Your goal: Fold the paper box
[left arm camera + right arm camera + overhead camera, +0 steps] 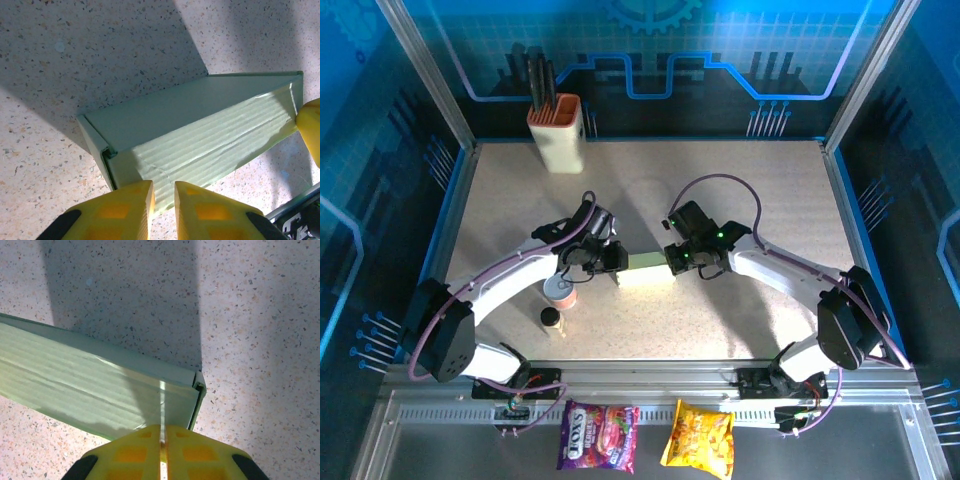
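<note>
The paper box (645, 262) is a pale green, partly folded cardboard shape lying mid-table between both arms. In the left wrist view the paper box (200, 135) shows a ribbed panel and a folded end wall at its left. My left gripper (164, 192) stands at the box's left end (618, 262), its yellow fingers a narrow gap apart over the panel's near edge, with part of the panel seen between them. My right gripper (162, 436) is at the right end (672, 262), nearly shut above the near edge of the paper box (75, 385) beside its folded corner. A right fingertip (310, 125) hovers above the box's far end.
A beige utensil holder (558, 130) stands at the back left. A small pink-and-white cup (560, 292) and a dark-capped little bottle (552, 320) sit just under the left arm. Two snack packs (598, 437) (698, 438) lie on the front rail.
</note>
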Controlling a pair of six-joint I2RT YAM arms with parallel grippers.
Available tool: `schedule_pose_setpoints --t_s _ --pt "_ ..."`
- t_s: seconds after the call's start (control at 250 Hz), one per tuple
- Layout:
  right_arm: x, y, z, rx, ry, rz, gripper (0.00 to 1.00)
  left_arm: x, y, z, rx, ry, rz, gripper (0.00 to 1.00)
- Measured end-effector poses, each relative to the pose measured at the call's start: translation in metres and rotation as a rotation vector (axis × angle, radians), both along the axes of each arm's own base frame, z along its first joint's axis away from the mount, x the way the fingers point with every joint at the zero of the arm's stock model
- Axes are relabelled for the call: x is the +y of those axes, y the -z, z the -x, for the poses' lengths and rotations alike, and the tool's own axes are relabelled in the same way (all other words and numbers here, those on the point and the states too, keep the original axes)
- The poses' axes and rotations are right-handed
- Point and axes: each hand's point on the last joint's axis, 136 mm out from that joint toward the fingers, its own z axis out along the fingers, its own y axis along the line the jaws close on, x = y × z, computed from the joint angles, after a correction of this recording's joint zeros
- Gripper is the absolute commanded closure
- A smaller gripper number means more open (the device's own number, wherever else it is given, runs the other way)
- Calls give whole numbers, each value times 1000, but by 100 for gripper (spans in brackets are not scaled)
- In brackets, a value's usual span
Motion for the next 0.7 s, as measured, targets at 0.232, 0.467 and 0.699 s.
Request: schedule_pose_setpoints --t_s 0.232,0.467,0.699 --pt "-3 -6 2 13 2 12 88 0 -1 0 -6 8 -2 79" --pt "-5 -4 3 29 1 -3 88 1 -1 0 -9 15 -6 79" --pt "-5 2 0 32 8 -32 89 1 -3 2 -7 16 -7 79"
